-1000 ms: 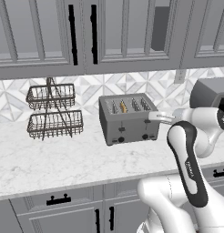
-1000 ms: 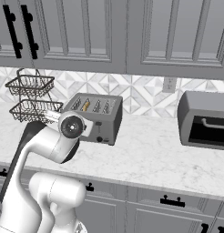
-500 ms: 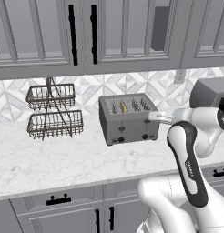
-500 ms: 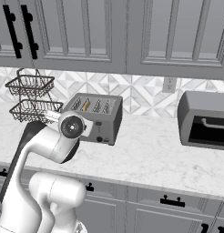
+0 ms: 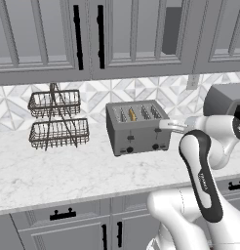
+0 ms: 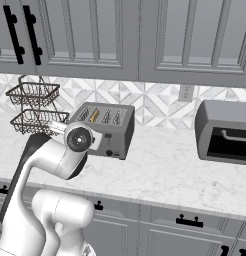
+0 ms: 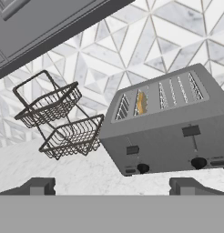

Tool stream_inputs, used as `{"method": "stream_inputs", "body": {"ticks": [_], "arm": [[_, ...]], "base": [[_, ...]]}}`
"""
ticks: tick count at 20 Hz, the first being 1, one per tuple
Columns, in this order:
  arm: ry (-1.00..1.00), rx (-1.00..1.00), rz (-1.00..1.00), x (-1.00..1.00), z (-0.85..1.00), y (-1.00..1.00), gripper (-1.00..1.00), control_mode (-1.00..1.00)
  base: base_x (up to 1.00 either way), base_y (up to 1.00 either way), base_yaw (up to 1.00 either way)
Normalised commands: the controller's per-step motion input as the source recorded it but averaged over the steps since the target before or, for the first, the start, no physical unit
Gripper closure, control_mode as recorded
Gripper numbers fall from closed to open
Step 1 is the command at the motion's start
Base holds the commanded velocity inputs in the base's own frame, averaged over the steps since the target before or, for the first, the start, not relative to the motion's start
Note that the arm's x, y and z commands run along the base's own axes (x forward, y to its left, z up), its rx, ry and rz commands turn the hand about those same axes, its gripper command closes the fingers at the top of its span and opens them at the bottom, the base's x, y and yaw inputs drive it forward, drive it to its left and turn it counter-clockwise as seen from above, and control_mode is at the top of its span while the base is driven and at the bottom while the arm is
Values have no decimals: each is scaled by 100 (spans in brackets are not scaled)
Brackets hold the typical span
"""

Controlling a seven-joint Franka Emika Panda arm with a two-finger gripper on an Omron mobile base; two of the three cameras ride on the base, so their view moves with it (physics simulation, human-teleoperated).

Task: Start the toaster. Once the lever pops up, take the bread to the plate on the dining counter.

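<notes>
Even, soft light fills all three views, bright and without glare. The toaster (image 5: 137,127) casts only a faint shadow on the marble counter (image 5: 68,171) at about 6 o'clock beneath it. The upper cabinets (image 6: 120,40) look flat grey, darker toward 12 o'clock. Everything is sharp near and far; edges show slight jagged stair-stepping. In the hand view the wire basket rack (image 7: 63,120) and the tiles lean, but lines stay straight.

The white arm is seen rising from the lower right of the left base view, bent at the elbow. The hand (image 7: 112,186) is held wide open, fingertips (image 7: 38,185) apart at the frame's bottom.
</notes>
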Motion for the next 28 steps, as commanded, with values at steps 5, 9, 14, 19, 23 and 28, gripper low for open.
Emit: {"method": "stream_inputs", "body": {"ticks": [5,9,14,19,23,28], "arm": [[0,0,0,0,0,0,-100,-100],[0,0,0,0,0,0,-100,-100],[0,0,0,0,0,0,-100,-100],[0,0,0,0,0,0,-100,-100],[0,0,0,0,0,0,-100,-100],[0,0,0,0,0,0,-100,-100]], "base": [[0,0,0],[0,0,0],[0,0,0],[0,0,0],[0,0,0],[0,0,0]]}}
